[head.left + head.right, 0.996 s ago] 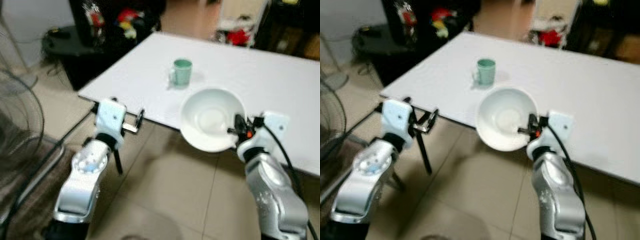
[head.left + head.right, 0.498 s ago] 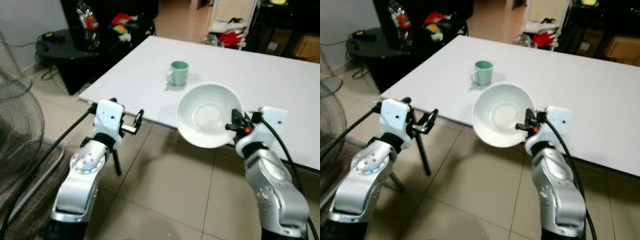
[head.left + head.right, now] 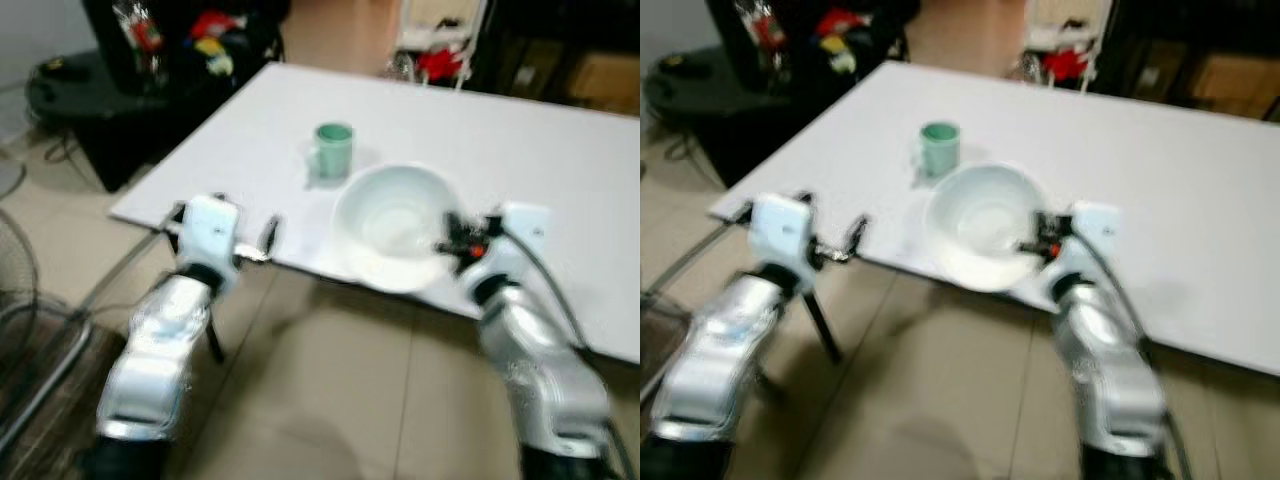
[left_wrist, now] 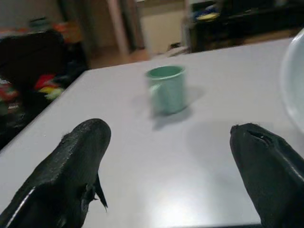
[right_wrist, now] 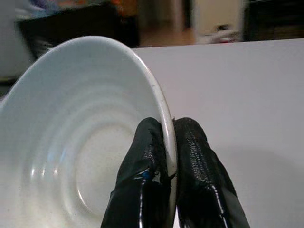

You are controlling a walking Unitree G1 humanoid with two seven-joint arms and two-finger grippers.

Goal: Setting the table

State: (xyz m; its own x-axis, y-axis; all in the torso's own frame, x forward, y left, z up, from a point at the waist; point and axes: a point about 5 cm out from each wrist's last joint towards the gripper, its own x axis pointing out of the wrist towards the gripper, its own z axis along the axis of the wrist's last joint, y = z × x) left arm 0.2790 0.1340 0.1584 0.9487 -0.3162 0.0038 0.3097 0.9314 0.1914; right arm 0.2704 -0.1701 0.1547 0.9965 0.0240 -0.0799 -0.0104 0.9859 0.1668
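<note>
Pinching the rim of a round white bowl (image 5: 80,137), the right gripper (image 5: 167,142) is holding it over the near edge of the worktop (image 3: 560,160), one black, rubbery finger pressing inside the rim and the other outside. The bowl is looking glossy and smooth, like glazed ceramic, with faint concentric ridges stepping down to a flat centre. From the head views it is sitting tilted slightly toward the robot, partly above the worktop and partly beyond its edge; it is not touching the surface.

Standing upright farther in on the worktop, just beyond the bowl, is a small pale green mug (image 4: 166,89), cylindrical, with a matte finish and a handle that is turning toward the robot's left. It is apart from the bowl.

The worktop is a broad, flat, plain white slab with a straight thin edge, and its surface is giving off a soft sheen.

The left gripper (image 4: 175,175) is hovering at the near corner of the worktop with its two blunt, textured black fingers (image 4: 78,161) spread wide and holding nothing, pointing toward the mug. Beige tiled floor (image 3: 330,400) is showing below both silver arms.
</note>
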